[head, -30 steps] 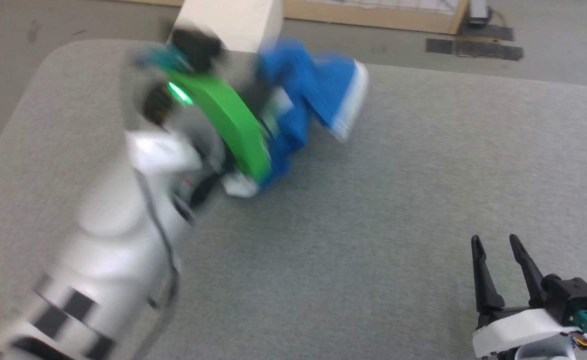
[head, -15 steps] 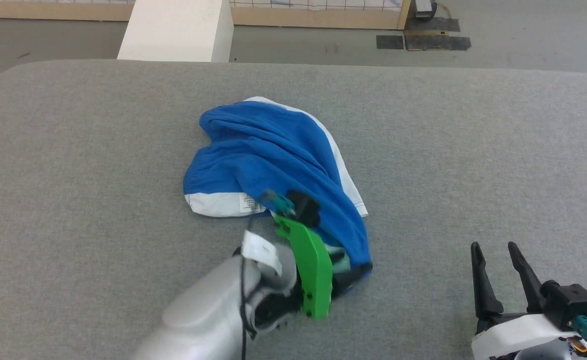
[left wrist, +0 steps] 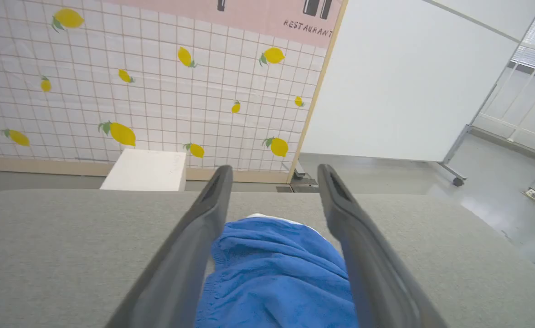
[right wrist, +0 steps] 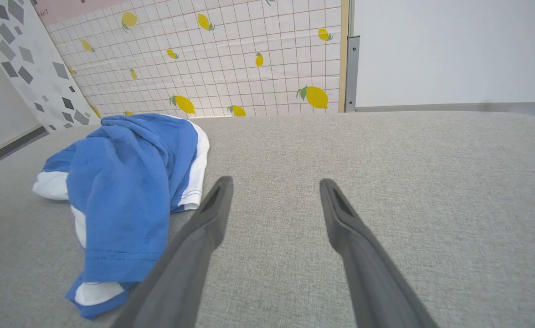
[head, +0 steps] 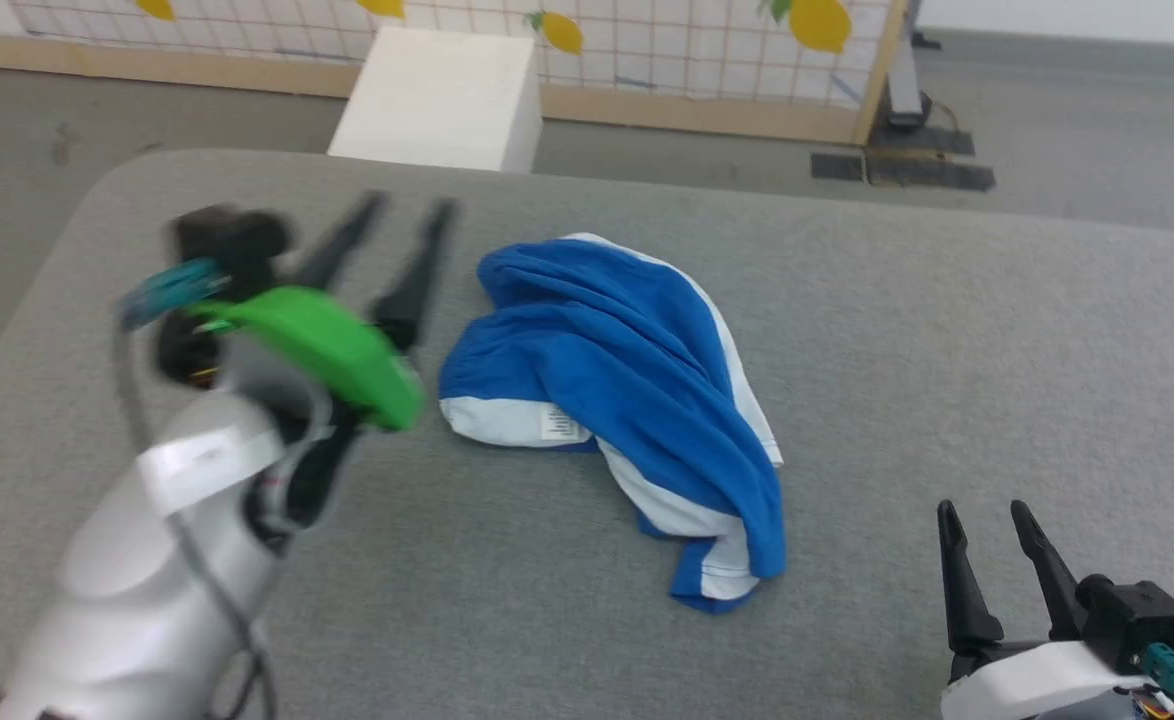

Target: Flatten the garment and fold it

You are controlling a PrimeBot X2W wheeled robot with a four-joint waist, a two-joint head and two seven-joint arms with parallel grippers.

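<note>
The garment [head: 617, 400] is a pair of royal-blue shorts with white side stripes, lying crumpled in a heap mid-table, a small white label [head: 559, 424] showing. My left gripper [head: 410, 205] is open, blurred, just left of the heap and holding nothing. In the left wrist view the garment [left wrist: 276, 269] shows low between the spread fingers of the left gripper [left wrist: 274, 169], apart from them. My right gripper [head: 982, 510] stands open at the table's near right, well clear of the cloth. The right wrist view has the garment [right wrist: 126, 182] to the left of the open right gripper [right wrist: 274, 182].
The grey padded table [head: 947, 350] has a rounded far-left corner. A white box [head: 437, 95] stands on the floor beyond the far edge, in front of a lemon-patterned tiled partition [head: 647, 40]. Black strips [head: 897, 165] lie on the floor at its post.
My left gripper let go of the garment's near end and swung away to the left, now open. The garment stays in a heap. The head camera has shifted too. The right gripper has not moved.
</note>
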